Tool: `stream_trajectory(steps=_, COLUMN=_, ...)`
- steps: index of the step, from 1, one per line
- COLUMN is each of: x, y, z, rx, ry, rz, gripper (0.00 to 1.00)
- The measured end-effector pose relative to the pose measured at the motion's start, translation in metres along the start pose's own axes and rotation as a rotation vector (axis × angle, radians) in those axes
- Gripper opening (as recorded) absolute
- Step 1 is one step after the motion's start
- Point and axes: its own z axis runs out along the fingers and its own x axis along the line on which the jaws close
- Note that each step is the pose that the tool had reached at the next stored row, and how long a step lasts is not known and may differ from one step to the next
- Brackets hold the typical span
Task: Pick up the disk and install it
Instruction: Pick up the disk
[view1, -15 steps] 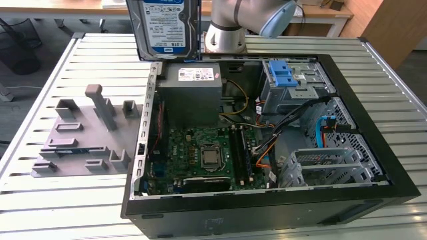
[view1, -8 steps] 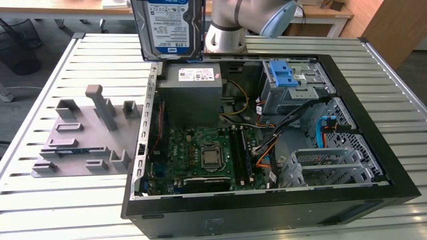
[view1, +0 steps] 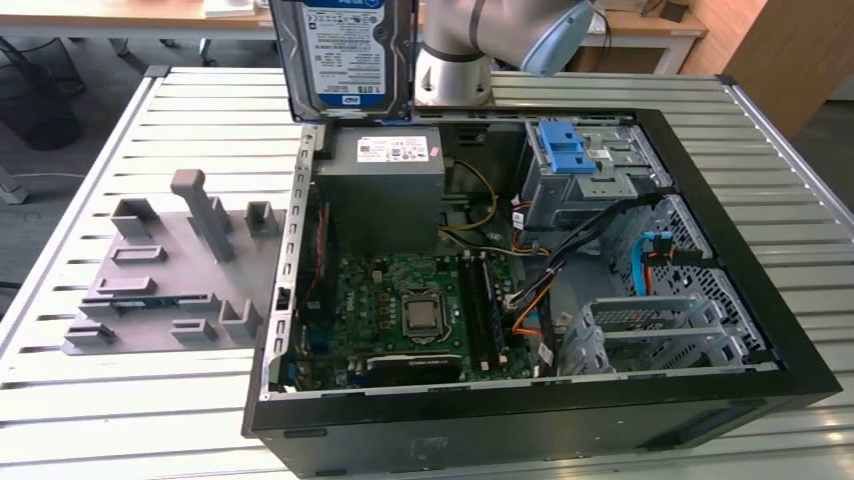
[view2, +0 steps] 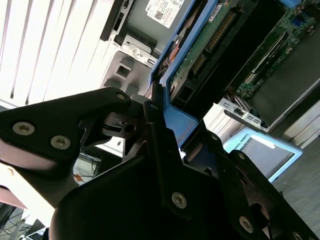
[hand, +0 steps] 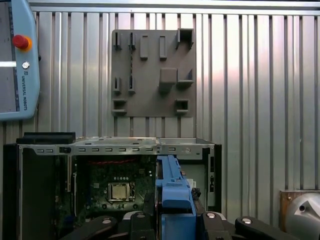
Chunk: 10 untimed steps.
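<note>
Pinched firmly between the fingers of the gripper (view2: 182, 127): the disk (view1: 340, 55), gripped along the edge of its blue carrier. In both wrist views, a blue strip rising straight out of the closed jaws. Hanging upright, label toward the exterior camera, above the far corner of the open computer case (view1: 747, 330), just over the power supply (view1: 387, 190). Probably kept on edge and high so as to stay clear of the case wall and the cables inside. Not yet seated: well apart from the drive cage (view1: 587, 165), which is off toward the exterior view's right. Grey fixture plate (view1: 160, 270) flat on the slatted table (view1: 80, 400), beside the case.
</note>
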Motion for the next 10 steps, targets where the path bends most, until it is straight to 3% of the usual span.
stream_trajectory(steps=4, x=-0.0001, y=-0.0042, z=-0.0001, rx=0.0, ry=0.0, rz=0.0, gripper=0.37)
stream_trajectory(steps=10, x=-0.0003, y=-0.0165, z=-0.0002, rx=0.0, ry=0.0, rz=0.0, gripper=0.37)
